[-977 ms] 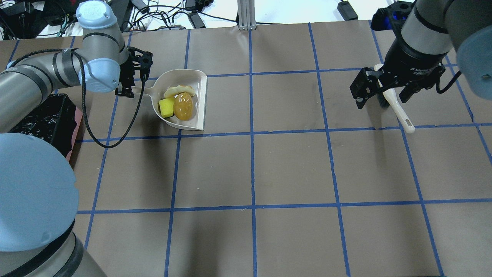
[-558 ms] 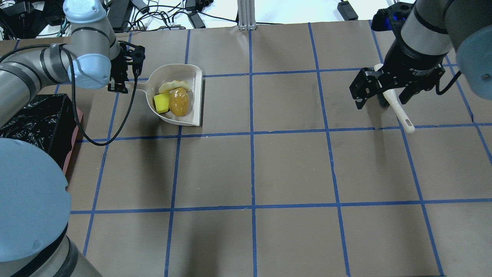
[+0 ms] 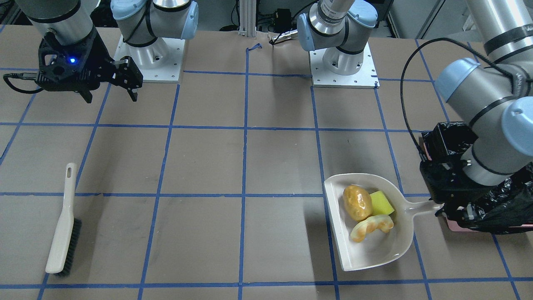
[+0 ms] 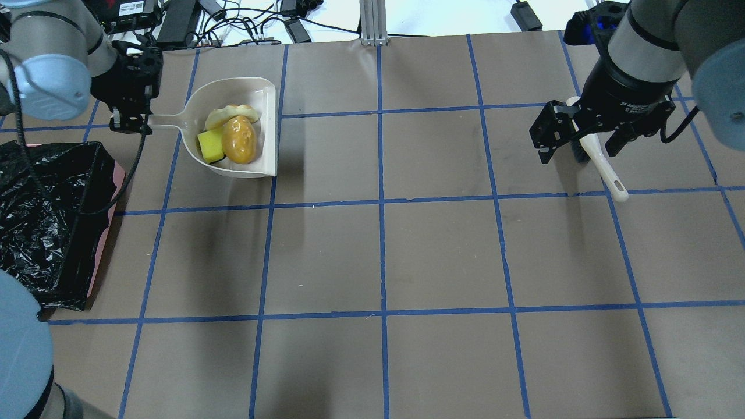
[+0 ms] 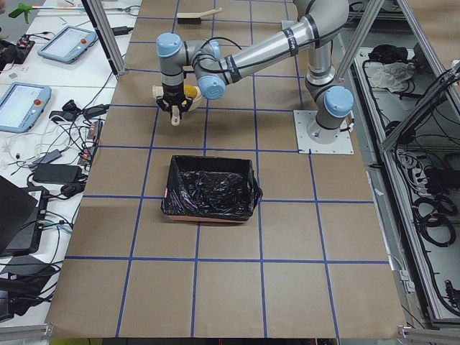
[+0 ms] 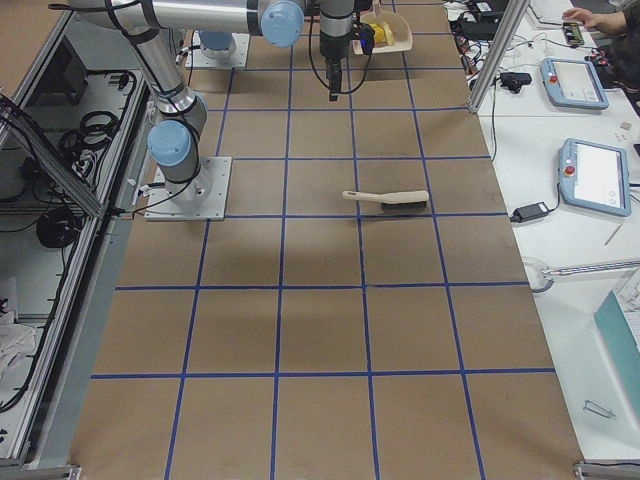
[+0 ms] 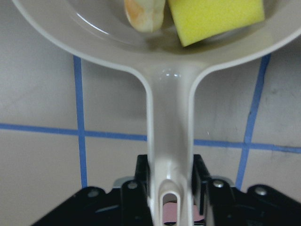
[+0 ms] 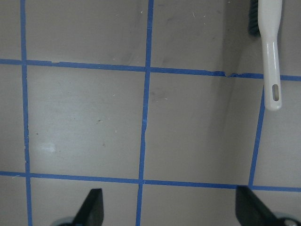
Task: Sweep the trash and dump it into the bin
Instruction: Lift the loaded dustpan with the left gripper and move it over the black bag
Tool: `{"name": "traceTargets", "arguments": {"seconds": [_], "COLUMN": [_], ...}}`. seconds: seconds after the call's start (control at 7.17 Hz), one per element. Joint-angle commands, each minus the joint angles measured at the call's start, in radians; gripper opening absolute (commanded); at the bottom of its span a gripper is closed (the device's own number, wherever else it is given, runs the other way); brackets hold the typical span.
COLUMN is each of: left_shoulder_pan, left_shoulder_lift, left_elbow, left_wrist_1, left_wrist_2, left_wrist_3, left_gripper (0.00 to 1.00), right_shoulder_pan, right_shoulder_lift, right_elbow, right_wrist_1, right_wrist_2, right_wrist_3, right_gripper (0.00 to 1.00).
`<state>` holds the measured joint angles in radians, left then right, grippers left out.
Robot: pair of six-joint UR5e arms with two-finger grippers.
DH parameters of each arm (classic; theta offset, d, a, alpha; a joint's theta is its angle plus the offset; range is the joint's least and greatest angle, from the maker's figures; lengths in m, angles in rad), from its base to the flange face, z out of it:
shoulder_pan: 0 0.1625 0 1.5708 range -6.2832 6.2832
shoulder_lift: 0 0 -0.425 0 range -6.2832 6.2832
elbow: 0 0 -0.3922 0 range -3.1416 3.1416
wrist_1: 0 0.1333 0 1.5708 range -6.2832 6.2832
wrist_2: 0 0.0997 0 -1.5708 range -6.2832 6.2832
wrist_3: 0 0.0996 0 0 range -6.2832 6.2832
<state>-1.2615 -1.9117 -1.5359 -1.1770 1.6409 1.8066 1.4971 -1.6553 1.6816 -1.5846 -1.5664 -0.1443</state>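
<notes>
My left gripper (image 4: 131, 119) is shut on the handle of the beige dustpan (image 4: 256, 96) and holds it well above the table. In the pan lie the golden-brown potato-like lump (image 4: 238, 139), the yellow-green wedge (image 4: 210, 146) and the tan croissant (image 4: 231, 113). The wrist view shows the handle (image 7: 169, 117) clamped between my fingers (image 7: 200, 186). The bin (image 4: 46, 215), pink-edged with a black bag, stands at the left edge, nearer the robot than the pan and apart from it. My right gripper (image 4: 577, 152) is open and empty above the brush (image 4: 605, 169).
The white-handled brush (image 3: 62, 225) lies flat on the table on the right arm's side. Cables and power bricks (image 4: 233, 17) lie beyond the far table edge. The brown table has a blue tape grid (image 4: 381, 256).
My left arm has carried the dustpan with the trash left and up. More of the bin shows now. The right arm and the brush have not moved.
</notes>
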Motion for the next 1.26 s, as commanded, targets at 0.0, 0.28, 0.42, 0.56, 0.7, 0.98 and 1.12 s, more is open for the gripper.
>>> {"name": "traceTargets", "arguments": {"seconds": [0.0, 0.28, 0.42, 0.56, 0.7, 0.98, 1.12], "left_shoulder_pan": [0.153, 0.371, 0.470, 0.528, 0.554, 0.591, 0.600], "left_shoulder_lift": [0.077, 0.115, 0.121, 0.112, 0.100, 0.069, 0.069], "left_elbow": [0.006, 0.006, 0.008, 0.014, 0.040, 0.080, 0.080], "left_wrist_1": [-0.091, -0.096, -0.096, -0.083, -0.058, -0.046, 0.001], "left_wrist_2": [0.022, 0.013, 0.007, 0.008, 0.010, 0.025, 0.042], "left_wrist_3": [0.150, 0.395, 0.516, 0.578, 0.608, 0.613, 0.631], "left_gripper": [0.00, 0.00, 0.00, 0.00, 0.00, 0.00, 0.00], "right_shoulder_pan": [-0.001, -0.001, 0.000, 0.000, 0.000, -0.001, -0.001], "right_shoulder_lift": [0.003, 0.002, 0.002, 0.002, 0.002, 0.000, 0.002], "right_elbow": [0.001, 0.001, 0.001, 0.001, 0.001, 0.000, -0.002], "right_wrist_1": [0.014, 0.006, 0.005, 0.003, 0.003, 0.002, 0.003], "right_wrist_2": [-0.001, 0.008, 0.008, 0.008, 0.008, -0.003, -0.017], "right_wrist_3": [-0.001, -0.001, -0.001, -0.001, -0.001, -0.001, -0.006], "right_gripper": [1.00, 1.00, 1.00, 1.00, 1.00, 1.00, 1.00]}}
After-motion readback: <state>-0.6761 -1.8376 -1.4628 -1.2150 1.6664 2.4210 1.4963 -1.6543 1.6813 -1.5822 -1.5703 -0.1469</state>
